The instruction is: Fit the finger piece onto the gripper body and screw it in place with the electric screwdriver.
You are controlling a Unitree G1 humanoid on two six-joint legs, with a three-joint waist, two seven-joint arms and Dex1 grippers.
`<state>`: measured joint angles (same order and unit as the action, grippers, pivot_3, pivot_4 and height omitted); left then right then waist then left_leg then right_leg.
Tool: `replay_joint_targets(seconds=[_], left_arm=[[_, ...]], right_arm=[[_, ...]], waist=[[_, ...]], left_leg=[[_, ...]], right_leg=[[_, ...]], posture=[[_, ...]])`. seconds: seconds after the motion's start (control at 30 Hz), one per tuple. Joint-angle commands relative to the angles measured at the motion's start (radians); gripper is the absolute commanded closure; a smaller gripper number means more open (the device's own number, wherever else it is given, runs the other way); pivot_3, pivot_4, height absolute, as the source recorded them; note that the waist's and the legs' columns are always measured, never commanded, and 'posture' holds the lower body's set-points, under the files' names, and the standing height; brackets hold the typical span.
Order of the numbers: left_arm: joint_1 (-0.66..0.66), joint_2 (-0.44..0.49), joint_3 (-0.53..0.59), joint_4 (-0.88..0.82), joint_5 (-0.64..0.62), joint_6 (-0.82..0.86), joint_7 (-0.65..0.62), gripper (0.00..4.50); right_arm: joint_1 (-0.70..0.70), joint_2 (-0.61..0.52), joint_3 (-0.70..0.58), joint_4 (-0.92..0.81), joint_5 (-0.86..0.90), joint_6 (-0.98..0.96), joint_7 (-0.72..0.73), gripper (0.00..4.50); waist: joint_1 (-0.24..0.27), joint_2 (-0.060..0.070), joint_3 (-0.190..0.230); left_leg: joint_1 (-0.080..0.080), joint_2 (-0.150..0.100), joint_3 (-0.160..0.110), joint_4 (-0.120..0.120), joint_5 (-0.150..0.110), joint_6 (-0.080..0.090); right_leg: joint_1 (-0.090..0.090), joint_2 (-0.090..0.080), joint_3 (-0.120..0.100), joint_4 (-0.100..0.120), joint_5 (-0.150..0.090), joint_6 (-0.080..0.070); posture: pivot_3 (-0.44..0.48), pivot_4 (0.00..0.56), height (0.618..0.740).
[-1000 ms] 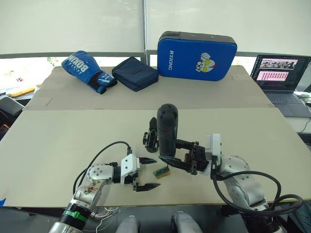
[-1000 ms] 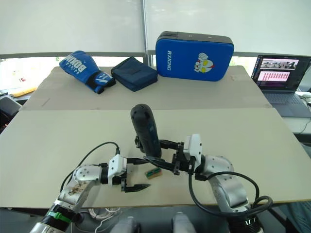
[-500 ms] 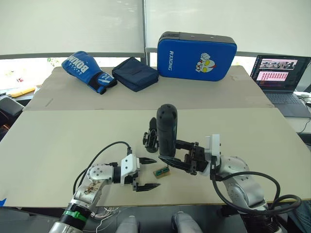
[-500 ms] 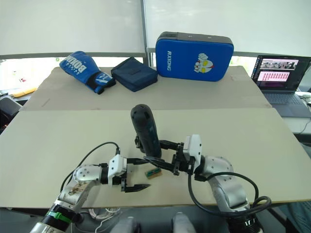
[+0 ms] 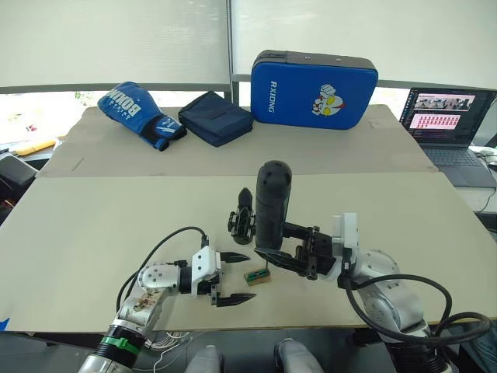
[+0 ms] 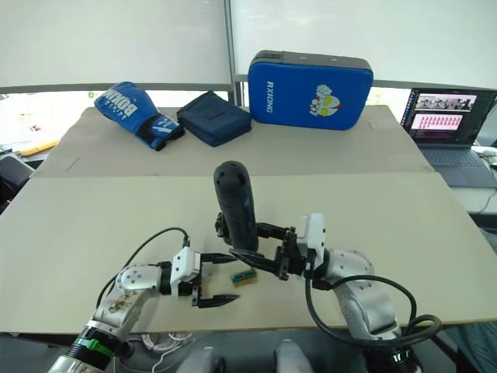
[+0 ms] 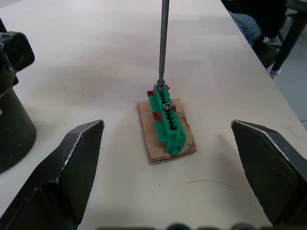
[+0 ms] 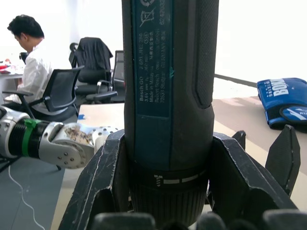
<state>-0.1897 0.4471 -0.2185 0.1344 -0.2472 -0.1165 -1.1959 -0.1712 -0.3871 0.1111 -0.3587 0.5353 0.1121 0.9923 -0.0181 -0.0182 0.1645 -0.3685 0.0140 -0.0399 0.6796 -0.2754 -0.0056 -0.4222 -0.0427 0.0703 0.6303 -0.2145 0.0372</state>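
Starting on our left, we are keeping the left gripper [image 5: 233,277] low over the table [image 5: 93,233] with its two black fingers spread wide and nothing between them; it is waiting just beside the small green block on its tan card [image 7: 167,125], not touching it. Moving rightward, the block is sitting flat on the table with screws showing along its top, and the thin metal bit of the electric screwdriver [image 5: 272,206] is standing on one of those screws at the block's far end. Just behind the block, the gripper body [image 5: 241,221] is standing upright on the table, one pointed finger rising from it, close beside the screwdriver. Further right, our right gripper [image 5: 281,246] is clamping the screwdriver's thick barrel and holding it upright.

We are judging the task as early: we seem to be collecting a screw from the block. We cannot pick out the loose finger piece, so fitting it and driving the screw both appear left to do.
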Motion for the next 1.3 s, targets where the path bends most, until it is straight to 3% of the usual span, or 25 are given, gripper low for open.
replay_joint_targets(seconds=[0.03, 0.37, 0.7, 0.93, 1.3], left_arm=[[0.022, 0.019, 0.004, 0.019, -0.015, 0.000, -0.027, 0.00], [0.040, 0.087, 0.099, -0.084, -0.169, 0.016, -0.110, 0.00], [0.026, 0.153, 0.257, -0.176, -0.346, 0.199, -0.087, 0.00], [-0.014, 0.142, 0.317, -0.183, -0.389, 0.285, -0.025, 0.00], [-0.073, 0.129, 0.351, -0.100, -0.357, 0.295, 0.044, 0.00]], right_arm=[[-0.020, -0.004, -0.033, -0.070, 0.051, 0.000, -0.010, 2.59], [-0.051, -0.038, -0.083, -0.129, 0.110, 0.045, -0.052, 2.59], [-0.180, -0.102, -0.205, -0.142, 0.240, 0.162, -0.131, 2.59], [-0.316, -0.118, -0.237, -0.061, 0.294, 0.224, -0.137, 2.59], [-0.435, -0.021, -0.178, 0.075, 0.212, 0.186, -0.134, 2.59]], waist=[[-0.001, 0.000, 0.000], [-0.005, -0.001, 0.001], [-0.002, -0.001, 0.002], [-0.003, -0.002, 0.002], [-0.003, -0.002, 0.003]], left_leg=[[0.000, 0.000, 0.000, 0.000, 0.000, 0.000], [-0.001, 0.001, 0.000, 0.000, 0.000, 0.000], [-0.001, 0.001, 0.000, 0.000, 0.000, 0.000], [-0.001, 0.000, 0.000, 0.000, 0.000, 0.000], [-0.002, 0.000, -0.001, -0.001, 0.000, 0.000]], right_leg=[[0.000, 0.000, 0.000, 0.000, 0.000, 0.000], [-0.001, 0.000, 0.000, 0.000, 0.000, 0.000], [-0.001, 0.000, 0.000, 0.000, 0.000, 0.000], [-0.002, 0.000, 0.000, 0.000, 0.000, 0.000], [-0.003, 0.000, 0.000, 0.000, 0.000, -0.001]], posture=[[0.000, 0.150, 0.740], [0.000, 0.150, 0.740], [0.000, 0.150, 0.740], [0.000, 0.150, 0.740], [0.000, 0.150, 0.740]])
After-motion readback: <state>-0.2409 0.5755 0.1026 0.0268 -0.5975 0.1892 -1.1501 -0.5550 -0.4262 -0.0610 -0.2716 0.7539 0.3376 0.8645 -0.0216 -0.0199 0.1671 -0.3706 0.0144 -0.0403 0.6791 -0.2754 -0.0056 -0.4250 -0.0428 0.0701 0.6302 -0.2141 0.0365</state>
